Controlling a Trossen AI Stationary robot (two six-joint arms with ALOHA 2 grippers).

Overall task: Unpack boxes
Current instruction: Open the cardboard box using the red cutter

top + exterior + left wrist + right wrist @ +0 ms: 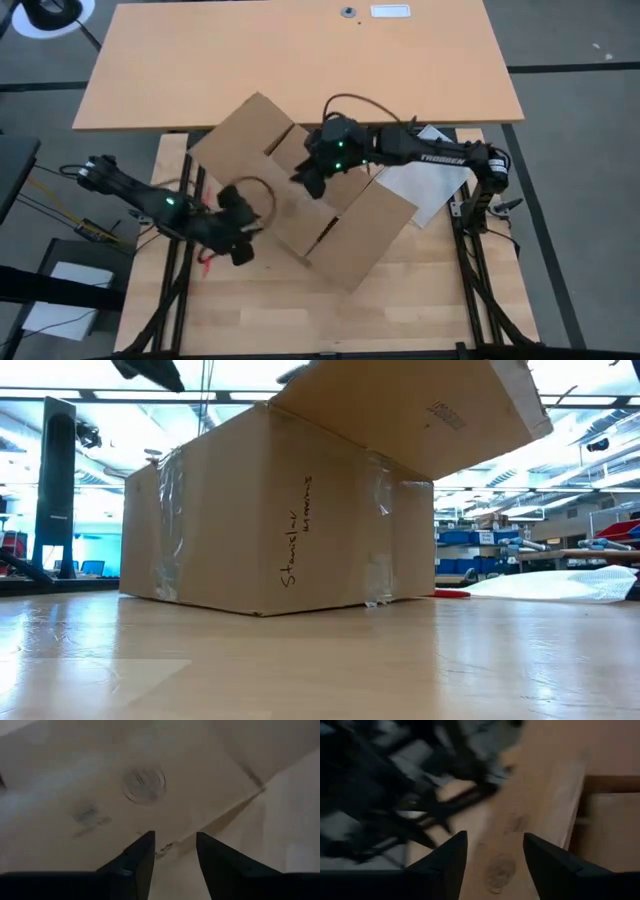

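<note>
**A:** High view first: I've got the box (300, 195) sitting diagonally in the middle of my light wooden table (420, 290), flaps thrown wide. One flap reaches toward the far desk (300, 60), another spreads toward the near right corner.

**B:** Where are your arms?

**A:** My right gripper (312, 180) is over the open top of the box, arm stretched in from the right side. My left gripper (240, 235) is at the box's left edge, by the flap there. From above, I can't read either set of fingers.

**B:** The wrist cameras help?

**A:** They do. In the left wrist view, the fingers (142, 857) stand apart with a clear gap, nothing between them, cardboard with a round mark just beyond the tips. In the right wrist view, again spread fingers (545, 862), empty, pointing along a cardboard flap; the left arm shows blurred behind it.

**B:** And the low view?

**A:** That gives me what the others miss: the box's side wall, with clear tape strips down it and handwriting running up the face, plus a flap hanging out overhead with a small printed mark. A dark gripper tip is visible there, at the top edge. To the right, beyond the box, something red (452, 594) lies on the table beside white wrapping (560, 582). From above, that wrapping (425, 185) sits tucked by the right flap.
</note>
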